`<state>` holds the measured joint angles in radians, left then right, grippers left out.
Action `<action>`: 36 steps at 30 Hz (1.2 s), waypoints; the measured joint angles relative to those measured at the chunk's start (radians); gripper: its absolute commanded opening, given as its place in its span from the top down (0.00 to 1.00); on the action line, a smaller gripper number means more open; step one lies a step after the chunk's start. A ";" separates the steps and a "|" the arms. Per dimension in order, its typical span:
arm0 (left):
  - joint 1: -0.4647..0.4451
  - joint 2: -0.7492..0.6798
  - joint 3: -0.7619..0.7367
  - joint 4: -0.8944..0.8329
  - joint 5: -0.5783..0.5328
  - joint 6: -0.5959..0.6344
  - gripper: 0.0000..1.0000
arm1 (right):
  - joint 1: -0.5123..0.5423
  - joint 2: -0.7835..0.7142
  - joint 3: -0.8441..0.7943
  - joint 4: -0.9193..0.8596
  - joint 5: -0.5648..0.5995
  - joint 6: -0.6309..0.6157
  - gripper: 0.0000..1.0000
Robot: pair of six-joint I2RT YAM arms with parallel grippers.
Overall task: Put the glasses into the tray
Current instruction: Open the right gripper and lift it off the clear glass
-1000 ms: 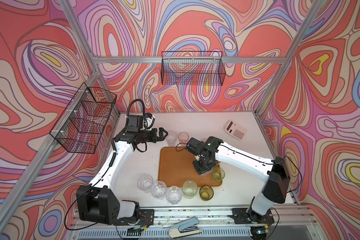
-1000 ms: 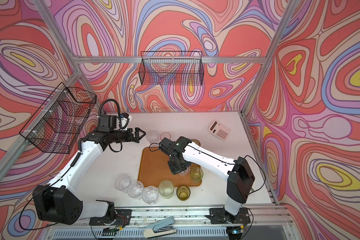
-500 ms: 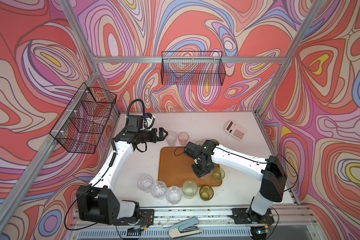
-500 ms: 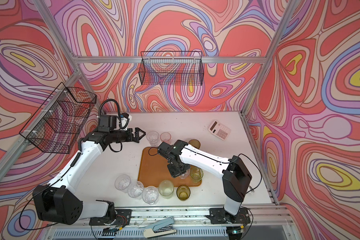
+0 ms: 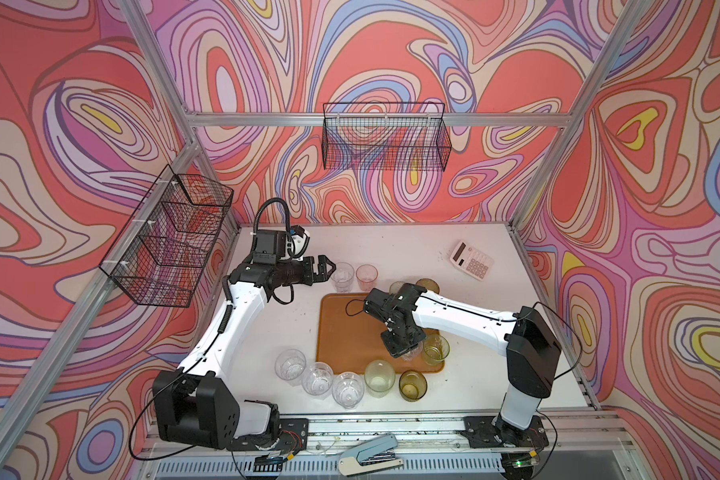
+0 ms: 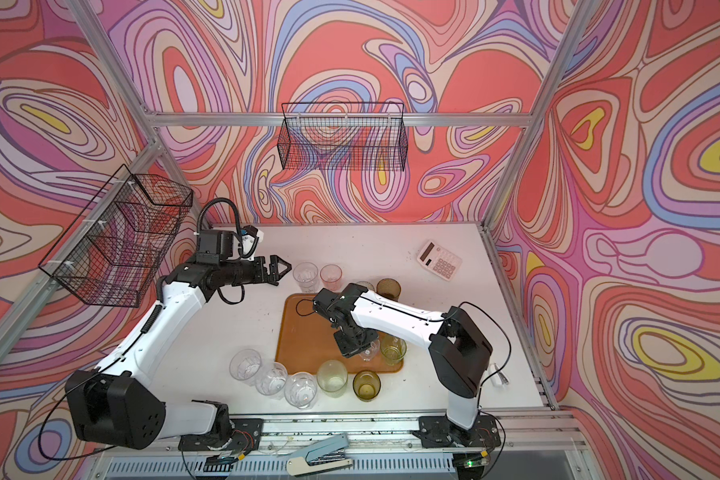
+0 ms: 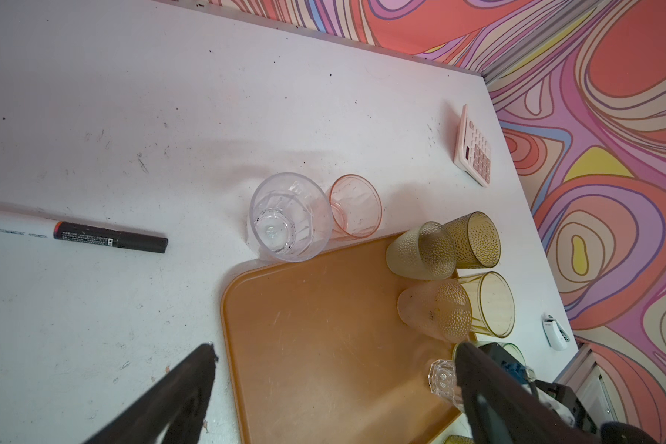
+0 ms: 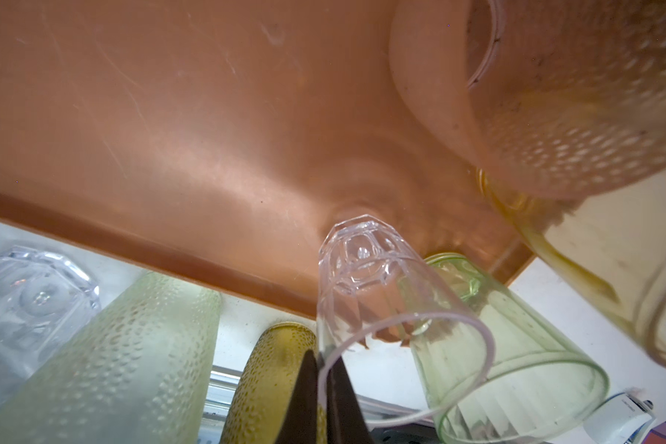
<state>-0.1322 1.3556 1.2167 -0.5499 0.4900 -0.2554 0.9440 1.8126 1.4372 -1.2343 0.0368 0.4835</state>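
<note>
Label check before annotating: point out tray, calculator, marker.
tray (image 5: 348, 328): in a top view, on its bare floor.
calculator (image 5: 476, 267): in a top view, on its keypad.
marker (image 7: 93, 235): in the left wrist view, on its dark barrel.

No text is legible. The black-and-white marker pen, seen in the left wrist view, carries fine print too small to read. So are the keys of the pink calculator, upper right of the table.

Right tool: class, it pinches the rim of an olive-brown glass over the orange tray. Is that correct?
No. The right wrist view shows the right tool pinching the rim of a clear faceted glass, not an olive-brown one, over the orange tray.
</note>
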 measured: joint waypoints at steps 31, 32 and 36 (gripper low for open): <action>0.000 0.002 0.000 0.000 0.000 0.000 0.00 | 0.000 0.004 -0.030 0.040 0.008 -0.012 0.96; 0.000 0.002 0.000 0.000 0.000 0.000 0.00 | 0.000 0.004 -0.031 0.041 0.008 -0.012 0.94; 0.000 0.002 0.000 0.000 0.000 0.000 0.00 | 0.000 0.004 -0.035 0.050 0.007 -0.012 0.90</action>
<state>-0.1326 1.3579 1.2167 -0.5499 0.4896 -0.2554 0.9440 1.8164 1.4017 -1.1843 0.0441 0.4717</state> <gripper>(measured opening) 0.999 0.089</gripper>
